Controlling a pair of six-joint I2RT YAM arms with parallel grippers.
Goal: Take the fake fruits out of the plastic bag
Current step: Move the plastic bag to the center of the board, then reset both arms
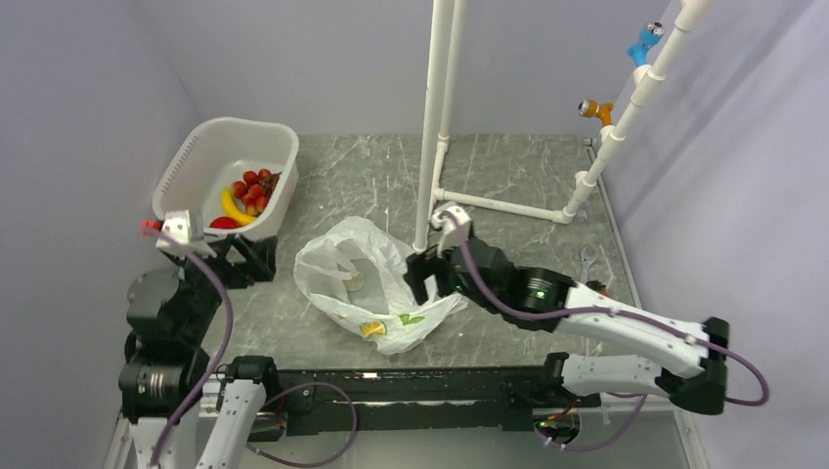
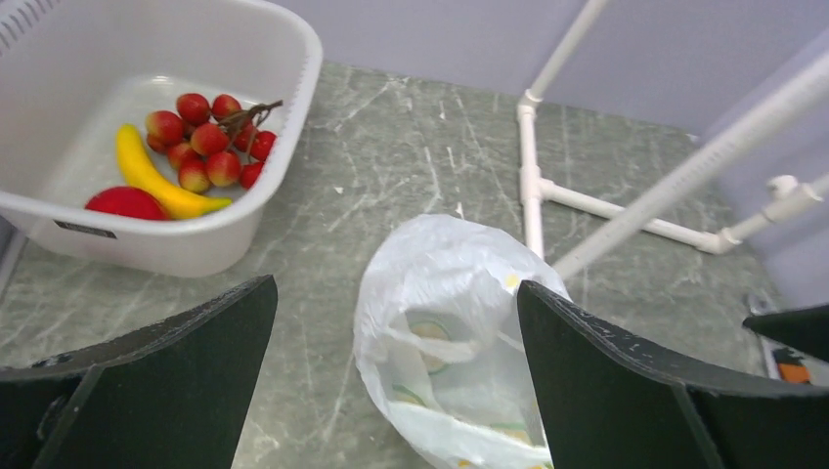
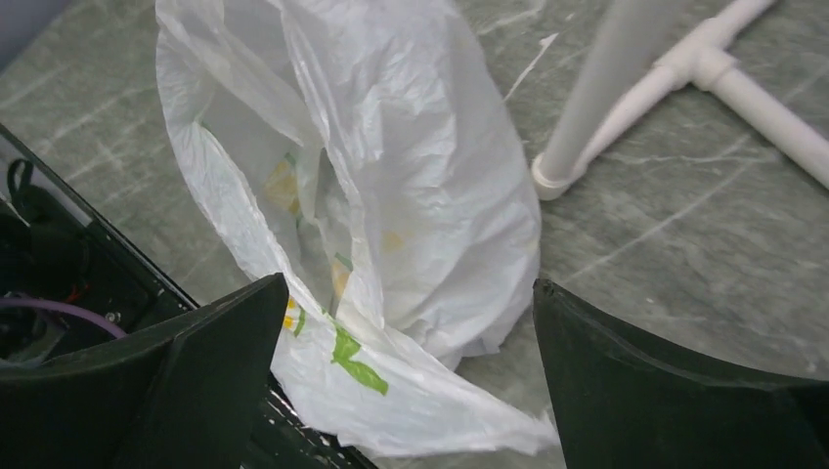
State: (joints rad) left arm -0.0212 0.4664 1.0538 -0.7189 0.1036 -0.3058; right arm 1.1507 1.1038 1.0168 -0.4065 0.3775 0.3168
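Note:
The plastic bag (image 1: pixel 371 283) lies crumpled and open on the marble table between the arms; only its printed citrus slices and leaves show. The fake fruits lie in the white perforated tub (image 1: pixel 196 161) at the back left: a cluster of small red balls (image 1: pixel 254 186), a yellow banana (image 1: pixel 235 207) and a larger red fruit (image 1: pixel 223 223). My left gripper (image 1: pixel 249 262) is open and empty, just in front of the tub and left of the bag (image 2: pixel 459 283). My right gripper (image 1: pixel 422 278) is open and empty at the bag's right edge (image 3: pixel 420 166).
A white PVC pipe frame (image 1: pixel 435 117) stands just behind the bag, with its base tubes (image 1: pixel 508 207) running right and a slanted pipe (image 1: pixel 635 98) at the back right. The black arm-mount rail (image 1: pixel 411 386) runs along the near edge, just short of the bag's front corner.

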